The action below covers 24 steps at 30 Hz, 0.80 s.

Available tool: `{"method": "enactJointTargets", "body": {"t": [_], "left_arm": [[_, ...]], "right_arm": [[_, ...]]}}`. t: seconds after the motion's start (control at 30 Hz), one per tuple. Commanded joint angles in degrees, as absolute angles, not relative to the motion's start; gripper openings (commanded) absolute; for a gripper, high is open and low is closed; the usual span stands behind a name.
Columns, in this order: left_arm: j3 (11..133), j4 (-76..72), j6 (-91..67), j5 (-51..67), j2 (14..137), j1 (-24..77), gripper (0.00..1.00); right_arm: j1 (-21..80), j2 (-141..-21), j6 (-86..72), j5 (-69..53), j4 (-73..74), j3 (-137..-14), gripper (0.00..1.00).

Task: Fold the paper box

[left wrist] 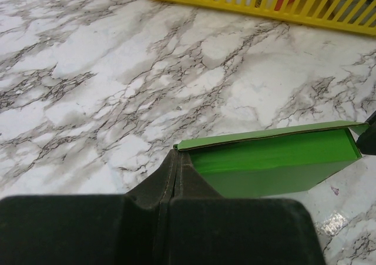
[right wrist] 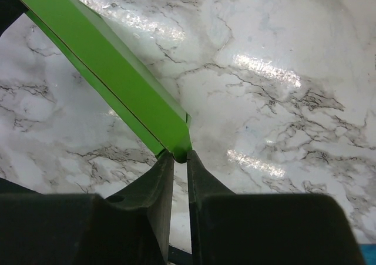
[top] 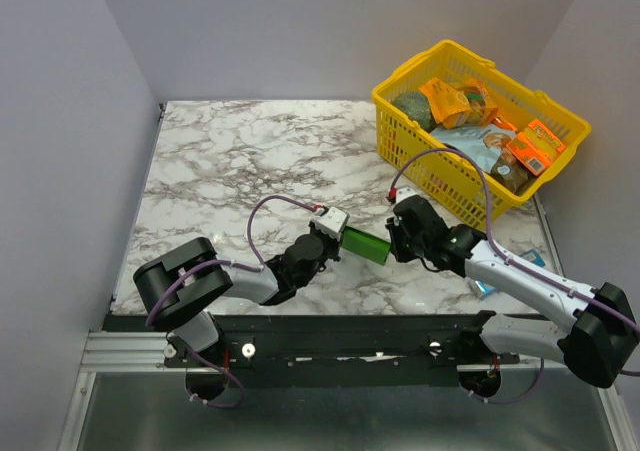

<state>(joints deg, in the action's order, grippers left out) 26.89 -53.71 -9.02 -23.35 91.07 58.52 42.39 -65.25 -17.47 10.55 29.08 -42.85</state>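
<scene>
Left claw (left wrist: 174,158) is fully closed, pinching one end of the green box (top: 366,245). Right claw (right wrist: 178,159), nearly closed, nips its opposite corner. The box spans between them over the marble tabletop (top: 250,151). Labels in the yellow basket (top: 400,146) are unreadable.

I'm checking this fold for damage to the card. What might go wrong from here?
Slip or tear: the right gripper has only the very corner of the paper box between its jaws, so a pull might free it or rip the thin card.
Bad crease: the left gripper pinches just the opposite edge; pushing the arms together could buckle the long span between, away from its fold lines.
</scene>
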Motion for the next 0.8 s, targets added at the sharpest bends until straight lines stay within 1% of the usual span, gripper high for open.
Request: {"method": "enactJointTargets", "body": {"t": [0.0, 0.1, 0.2, 0.37, 0.4, 0.5, 0.7, 0.77], "left_arm": [[24.9, -43.0, -8.1, -23.6, 92.8, 59.3, 0.00], [25.0, -43.0, -8.2, -23.6, 92.9, 59.4, 0.00], [25.0, -43.0, -8.3, -23.6, 93.0, 59.4, 0.00], [25.1, -42.9, -8.0, -23.6, 93.0, 59.6, 0.00], [25.1, -42.9, -8.0, -23.6, 93.0, 59.6, 0.00], [25.1, -42.8, -7.9, -23.6, 93.3, 59.8, 0.00], [25.3, -42.5, -7.2, -24.3, 94.0, 60.6, 0.00], [25.6, -42.3, -6.7, -24.7, 94.4, 61.1, 0.00]], "right_arm": [[42.7, -65.5, -17.3, 10.3, 27.9, -43.9, 0.26], [42.7, -64.7, -17.3, 10.7, 28.3, -44.1, 0.30], [42.7, -64.1, -17.2, 10.9, 28.4, -44.1, 0.30], [42.7, -64.6, -17.1, 10.6, 28.2, -44.0, 0.19], [42.7, -64.7, -17.1, 10.5, 28.1, -44.0, 0.15], [42.7, -64.8, -17.0, 10.0, 28.0, -44.3, 0.09], [42.7, -64.0, -18.8, 8.7, 28.0, -46.1, 0.01], [42.7, -64.2, -20.2, 8.0, 28.1, -46.6, 0.01]]}}
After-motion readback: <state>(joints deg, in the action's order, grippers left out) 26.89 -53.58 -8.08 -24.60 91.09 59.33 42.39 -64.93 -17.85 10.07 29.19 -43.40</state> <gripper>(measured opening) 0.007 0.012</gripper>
